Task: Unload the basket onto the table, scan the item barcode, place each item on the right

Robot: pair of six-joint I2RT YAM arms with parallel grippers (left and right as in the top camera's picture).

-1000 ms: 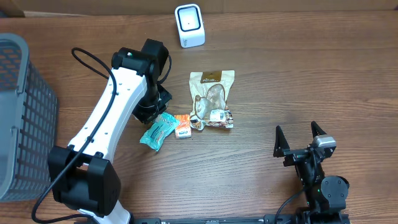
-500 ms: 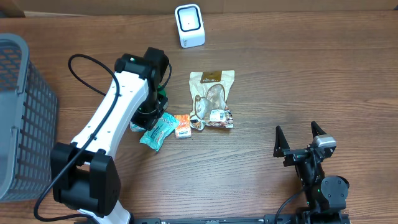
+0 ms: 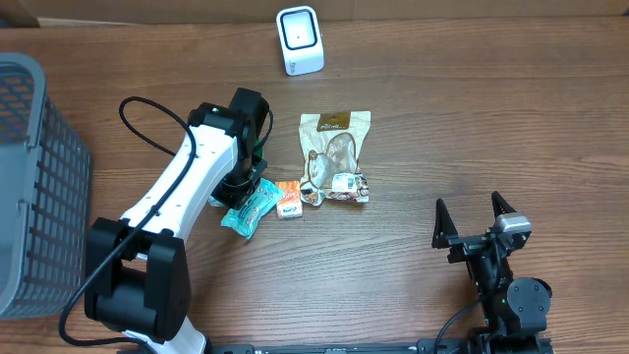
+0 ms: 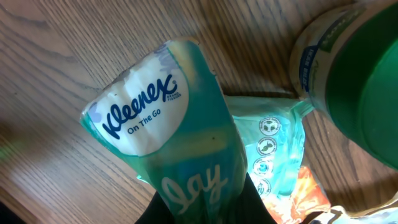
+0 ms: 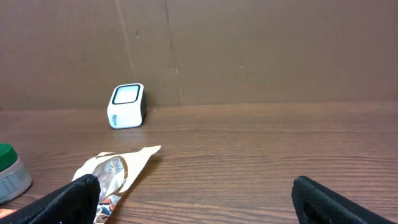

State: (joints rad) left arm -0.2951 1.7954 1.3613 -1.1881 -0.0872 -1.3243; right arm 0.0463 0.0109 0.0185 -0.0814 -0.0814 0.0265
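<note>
A teal Kleenex tissue pack (image 4: 163, 127) fills the left wrist view, and my left gripper (image 4: 205, 208) is shut on its lower end. From overhead the left gripper (image 3: 239, 189) hangs low over the item pile, with a pale end of the pack (image 3: 217, 202) showing to its left. The white barcode scanner (image 3: 299, 40) stands at the table's far edge and shows again (image 5: 126, 106) in the right wrist view. My right gripper (image 3: 476, 222) rests open at the front right, fingers wide apart and nothing between them (image 5: 199, 199).
A second teal packet (image 3: 254, 209), a small orange packet (image 3: 288, 198) and a beige snack pouch (image 3: 336, 157) lie mid-table. A green-lidded tub (image 4: 360, 81) stands right beside the held pack. A grey mesh basket (image 3: 29, 177) occupies the left edge.
The left arm has swung slightly right and toward the front over the pile, and a pale end of the tissue pack has come into sight left of the gripper. The right arm has not moved.
</note>
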